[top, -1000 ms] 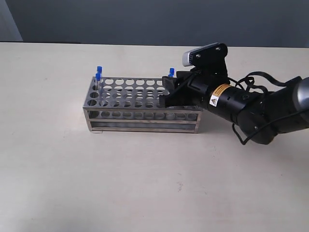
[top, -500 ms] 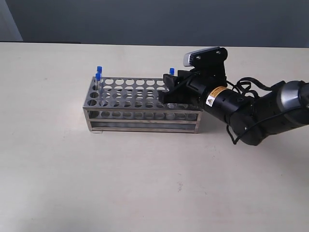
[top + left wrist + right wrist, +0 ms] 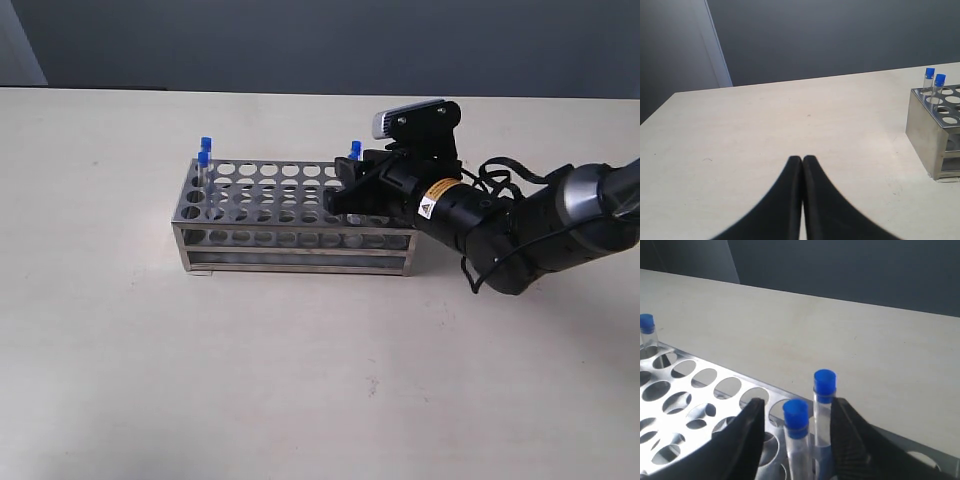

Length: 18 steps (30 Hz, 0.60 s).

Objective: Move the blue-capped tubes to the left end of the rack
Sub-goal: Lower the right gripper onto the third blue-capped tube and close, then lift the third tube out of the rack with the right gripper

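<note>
Our right claw point(image 3: 797, 405), jaws apart, straddles one blue-capped tube point(image 3: 796, 415) at the rack's point(image 3: 290, 263) 3 o'clock end; on closing, we risk catching the neighbour tube point(image 3: 824, 382) too.

Exterior high oblique, wrists low, sharing rack point(image 3: 290, 264)

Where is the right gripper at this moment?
In the exterior view the right gripper is at the right end of the rack, open; its wrist view shows two blue-capped tubes between its fingers.
</note>
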### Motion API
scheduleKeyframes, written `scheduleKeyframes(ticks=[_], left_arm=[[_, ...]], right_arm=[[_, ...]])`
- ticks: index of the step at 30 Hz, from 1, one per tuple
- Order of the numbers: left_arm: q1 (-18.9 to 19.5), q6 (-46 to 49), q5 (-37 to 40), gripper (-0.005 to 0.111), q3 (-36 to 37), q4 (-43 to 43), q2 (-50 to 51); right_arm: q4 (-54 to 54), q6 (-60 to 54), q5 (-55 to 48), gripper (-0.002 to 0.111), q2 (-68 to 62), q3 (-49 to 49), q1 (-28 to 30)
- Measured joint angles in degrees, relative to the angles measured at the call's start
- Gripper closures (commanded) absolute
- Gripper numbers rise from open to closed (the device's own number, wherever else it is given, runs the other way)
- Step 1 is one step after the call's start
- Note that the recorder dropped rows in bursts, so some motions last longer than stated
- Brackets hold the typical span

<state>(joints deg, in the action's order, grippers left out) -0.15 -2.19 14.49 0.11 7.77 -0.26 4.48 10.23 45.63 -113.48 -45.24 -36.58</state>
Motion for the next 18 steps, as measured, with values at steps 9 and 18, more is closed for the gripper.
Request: scheduleKeyframes(ticks=[9, 18], left_arm=[[0.0, 0.0, 0.0, 0.106, 0.0, 0.0, 0.0], [0.0, 0.0, 0.0, 0.106, 0.0, 0.0, 0.0]], right_arm=[[0.0, 0.2, -0.6, 0.109, 0.0, 0.0, 0.0], [0.0, 0.2, -1.0, 0.109, 0.5, 0.0, 0.1]])
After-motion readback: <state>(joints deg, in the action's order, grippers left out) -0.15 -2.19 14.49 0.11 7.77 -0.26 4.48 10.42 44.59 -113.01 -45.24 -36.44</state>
